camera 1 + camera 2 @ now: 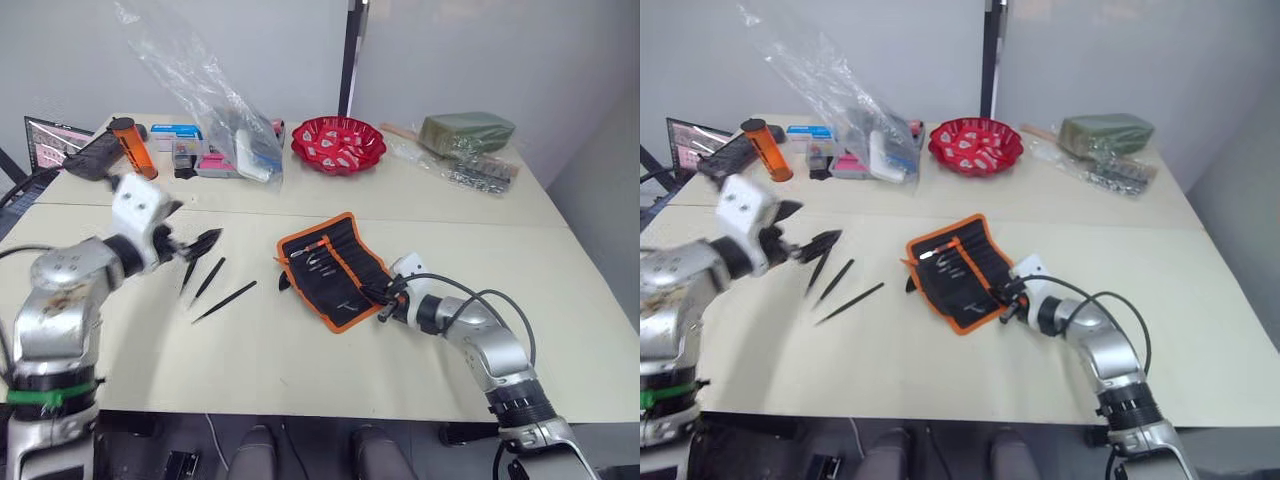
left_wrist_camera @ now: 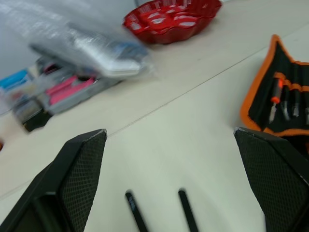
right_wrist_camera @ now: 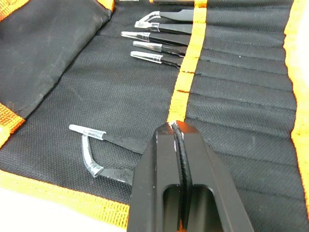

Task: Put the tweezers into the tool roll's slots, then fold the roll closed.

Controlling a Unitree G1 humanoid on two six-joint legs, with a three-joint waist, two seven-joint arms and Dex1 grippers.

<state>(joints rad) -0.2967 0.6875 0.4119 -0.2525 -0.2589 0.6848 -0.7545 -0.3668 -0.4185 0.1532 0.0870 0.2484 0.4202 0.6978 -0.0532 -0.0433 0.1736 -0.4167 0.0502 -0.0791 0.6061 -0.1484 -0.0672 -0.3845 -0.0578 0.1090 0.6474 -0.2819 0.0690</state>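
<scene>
The tool roll (image 1: 335,270) lies open at mid-table, black with orange edging. Several tweezers (image 3: 157,35) with clear tip caps sit in its slots (image 3: 241,63). One more capped tweezers (image 3: 104,137) lies on the fabric, its rear end hidden under my right gripper (image 3: 176,124). That gripper is shut and rests at the roll's near right edge; I cannot tell if it holds anything. Three loose tweezers (image 1: 225,300) lie on the table left of the roll. My left gripper (image 1: 205,240) is moving fast, well above the table, open and empty.
Along the back of the table stand a red bowl (image 1: 338,143), a clear plastic bag (image 1: 205,95) over small boxes, an orange canister (image 1: 133,147) and a green packet (image 1: 466,131). A laptop (image 1: 55,140) sits at the far left.
</scene>
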